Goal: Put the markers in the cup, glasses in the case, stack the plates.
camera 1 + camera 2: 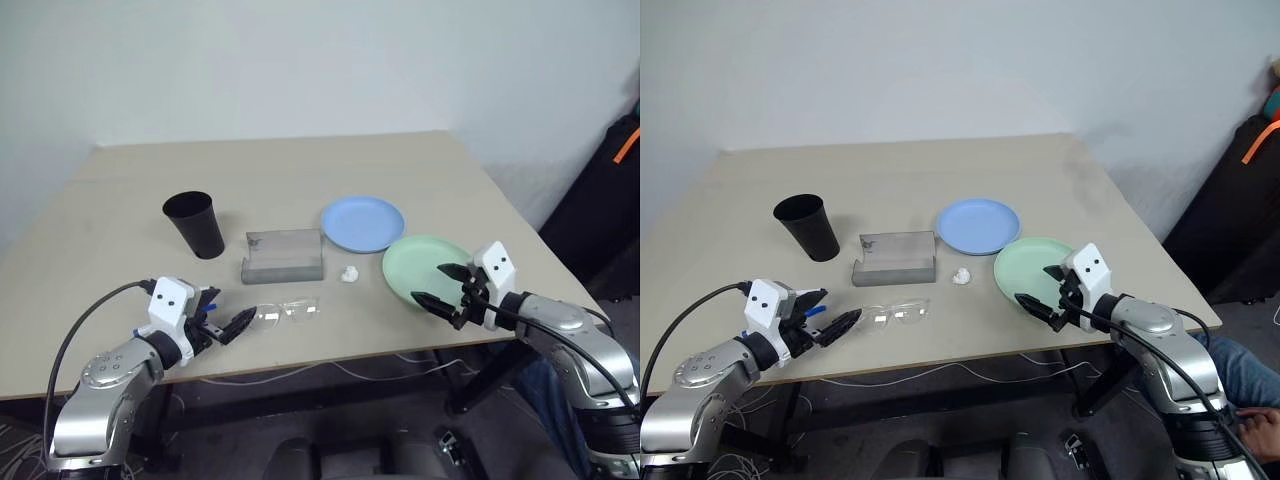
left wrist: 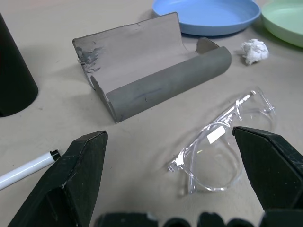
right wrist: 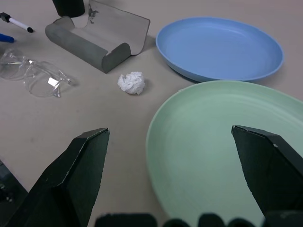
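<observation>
While the left tool (image 1: 228,322) gapes empty by the glasses (image 1: 288,312), the right tool (image 1: 440,285) gapes over the green plate (image 1: 422,262).

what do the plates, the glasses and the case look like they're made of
Plates, blue and green: likely matte plastic, with a soft even sheen.
Glasses: clear plastic; the table shows through.
Case: dull grey, perhaps felt-like or rubbery; scuffed at one corner.

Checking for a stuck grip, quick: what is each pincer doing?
Left pincer: open, holding nothing.
Right pincer: open, holding nothing.
</observation>
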Robot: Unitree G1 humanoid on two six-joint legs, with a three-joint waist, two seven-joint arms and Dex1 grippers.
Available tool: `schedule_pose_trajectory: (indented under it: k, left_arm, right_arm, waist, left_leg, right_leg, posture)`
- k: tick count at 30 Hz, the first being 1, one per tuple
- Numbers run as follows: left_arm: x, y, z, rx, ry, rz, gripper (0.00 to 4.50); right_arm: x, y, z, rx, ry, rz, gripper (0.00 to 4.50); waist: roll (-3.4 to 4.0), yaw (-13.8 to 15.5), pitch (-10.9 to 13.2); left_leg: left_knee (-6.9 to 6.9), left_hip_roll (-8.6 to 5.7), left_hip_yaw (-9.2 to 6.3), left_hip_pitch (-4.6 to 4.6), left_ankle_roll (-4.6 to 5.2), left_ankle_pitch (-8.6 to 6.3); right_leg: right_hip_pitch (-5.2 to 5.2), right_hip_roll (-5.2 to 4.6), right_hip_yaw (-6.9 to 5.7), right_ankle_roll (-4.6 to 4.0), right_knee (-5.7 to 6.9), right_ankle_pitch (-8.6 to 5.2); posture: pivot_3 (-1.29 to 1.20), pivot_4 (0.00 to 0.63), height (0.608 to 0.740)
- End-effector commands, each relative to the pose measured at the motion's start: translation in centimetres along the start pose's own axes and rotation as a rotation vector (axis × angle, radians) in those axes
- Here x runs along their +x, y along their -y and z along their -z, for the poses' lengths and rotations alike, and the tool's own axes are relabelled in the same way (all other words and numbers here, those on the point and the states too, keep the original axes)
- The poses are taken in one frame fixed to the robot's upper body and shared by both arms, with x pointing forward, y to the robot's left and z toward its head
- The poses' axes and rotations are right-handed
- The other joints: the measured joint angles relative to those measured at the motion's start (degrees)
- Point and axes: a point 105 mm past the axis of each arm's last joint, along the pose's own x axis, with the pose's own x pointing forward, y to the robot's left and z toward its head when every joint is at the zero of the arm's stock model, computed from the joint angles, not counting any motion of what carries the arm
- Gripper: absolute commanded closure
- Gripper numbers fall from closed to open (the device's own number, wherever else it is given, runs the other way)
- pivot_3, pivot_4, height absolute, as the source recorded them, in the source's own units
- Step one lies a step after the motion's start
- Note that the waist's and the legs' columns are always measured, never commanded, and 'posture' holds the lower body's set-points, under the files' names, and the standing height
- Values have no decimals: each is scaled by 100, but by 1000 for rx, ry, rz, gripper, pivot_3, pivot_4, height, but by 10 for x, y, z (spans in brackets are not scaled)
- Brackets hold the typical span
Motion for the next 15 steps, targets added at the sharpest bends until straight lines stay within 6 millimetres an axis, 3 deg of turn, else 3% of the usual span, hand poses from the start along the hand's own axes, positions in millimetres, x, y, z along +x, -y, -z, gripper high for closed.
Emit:
schedule_pose_trajectory:
  k: [1, 15]
  left_arm:
    - [2, 10, -13, 18, 47, 18, 0]
    - [12, 21, -23, 22, 72, 68, 0]
  right_arm:
    - [11, -6, -10, -37, 1, 11, 26]
    - [33, -13, 14, 1, -207, 71, 26]
  waist:
    - [0, 0, 0]
    - [-3, 0, -1]
  left_leg:
    - [-1, 0, 0, -2, 0, 0]
    - [7, 0, -1, -1, 1, 1]
  right_leg:
    - [0, 0, 0, 0, 0, 0]
    - [4, 0, 0, 0, 3, 1]
  posture:
    - [0, 0, 740]
    - [0, 0, 740]
